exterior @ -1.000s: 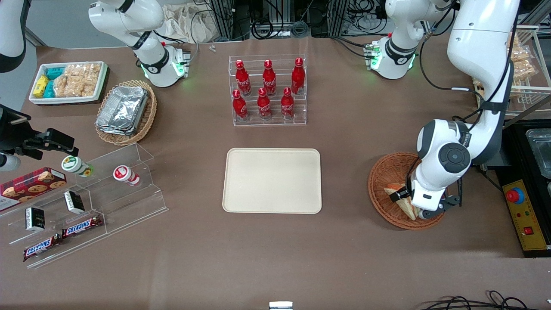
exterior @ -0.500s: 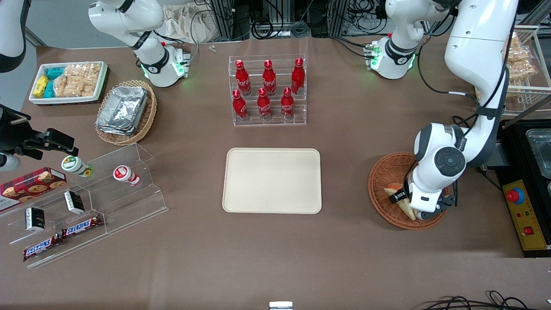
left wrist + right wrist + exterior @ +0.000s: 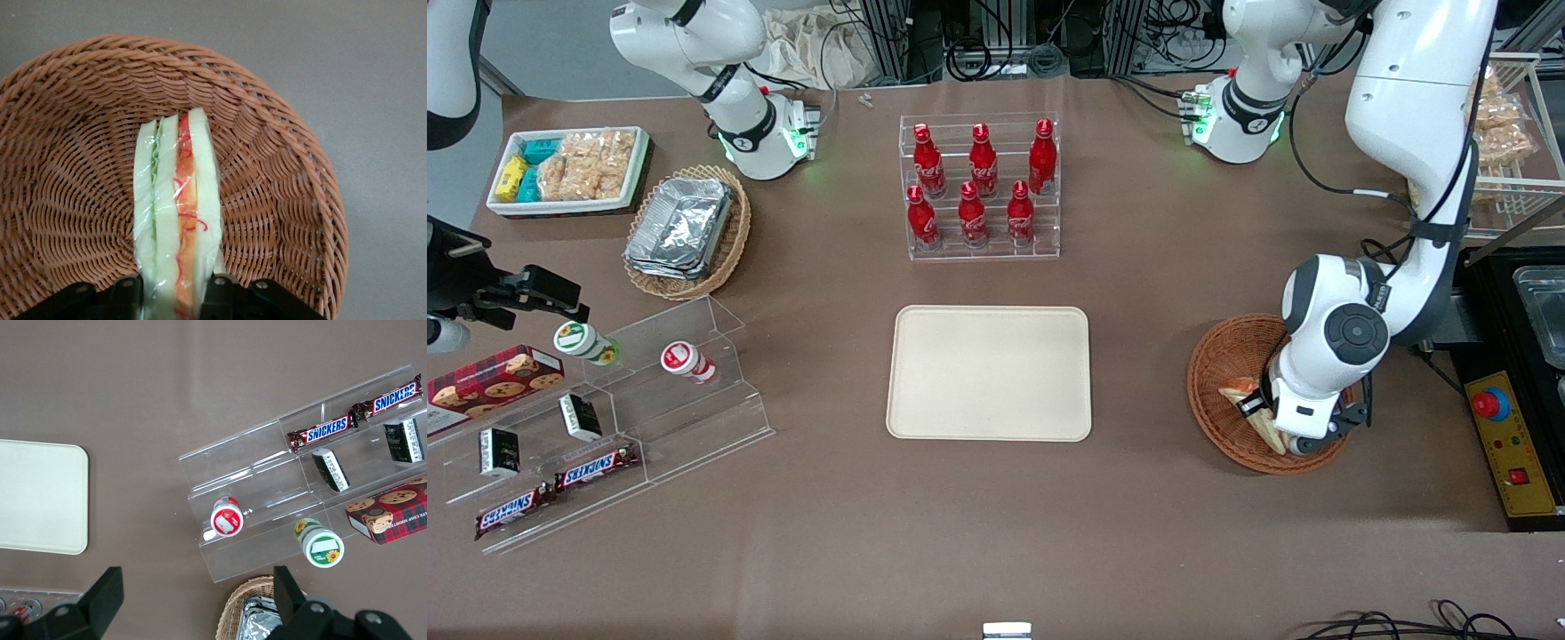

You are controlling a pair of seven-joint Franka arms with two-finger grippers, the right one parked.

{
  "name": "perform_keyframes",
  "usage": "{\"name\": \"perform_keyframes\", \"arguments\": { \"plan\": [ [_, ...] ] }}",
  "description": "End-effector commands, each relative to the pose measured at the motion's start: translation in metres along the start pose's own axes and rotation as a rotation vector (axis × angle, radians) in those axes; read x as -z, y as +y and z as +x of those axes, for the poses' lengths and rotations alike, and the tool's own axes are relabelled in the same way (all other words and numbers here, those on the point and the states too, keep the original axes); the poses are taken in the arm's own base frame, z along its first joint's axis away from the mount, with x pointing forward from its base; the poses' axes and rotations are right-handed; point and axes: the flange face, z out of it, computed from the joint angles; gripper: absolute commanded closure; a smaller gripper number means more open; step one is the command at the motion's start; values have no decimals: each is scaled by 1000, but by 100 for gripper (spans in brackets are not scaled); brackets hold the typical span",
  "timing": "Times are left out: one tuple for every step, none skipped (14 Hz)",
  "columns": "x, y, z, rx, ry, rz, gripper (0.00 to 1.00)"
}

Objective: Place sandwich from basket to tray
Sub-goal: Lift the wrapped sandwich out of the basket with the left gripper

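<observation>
- Sandwich (image 3: 177,213): a clear-wrapped wedge standing on edge in the basket (image 3: 280,173), its red-orange and green filling facing the wrist camera; in the front view the sandwich (image 3: 1240,394) shows partly under the left arm's wrist.
- Pincer (image 3: 175,290): clenched on the sandwich, one dark finger (image 3: 127,288) pressed to each bread face at the wedge's near end; in the front view the pincer (image 3: 1263,418) sits low inside the basket, at about the basket's centre.
- Basket (image 3: 1209,373): round, reddish-brown wicker, resting on the brown counter (image 3: 996,524) toward the working arm's end.
- Tray (image 3: 989,372): cream-beige, flat on the counter at 9 o'clock from the basket, well apart from it.
- Bottle rack (image 3: 980,187): clear stand of red bottles at 12 o'clock from the tray, farther from the front camera.
</observation>
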Motion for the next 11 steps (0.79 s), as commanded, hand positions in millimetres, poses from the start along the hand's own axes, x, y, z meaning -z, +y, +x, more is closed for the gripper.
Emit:
{"name": "perform_keyframes", "arguments": {
  "plan": [
    [18, 3, 8, -3, -11, 21, 100],
    [23, 3, 11, -20, -30, 41, 100],
    [31, 5, 14, -41, -42, 52, 100],
    [42, 6, 17, -49, -54, 70, 100],
    [59, 11, 20, -53, -67, 90, 100],
    [76, 13, 24, -57, -90, 113, 100],
    [95, 15, 30, -81, -108, 129, 100],
    [116, 25, 29, -123, -116, 128, 100],
    [139, 33, 31, -153, -107, 116, 99],
    [161, 37, 33, -176, -99, 106, 97],
    [184, 47, 26, -208, -95, 94, 98]
  ]
}}
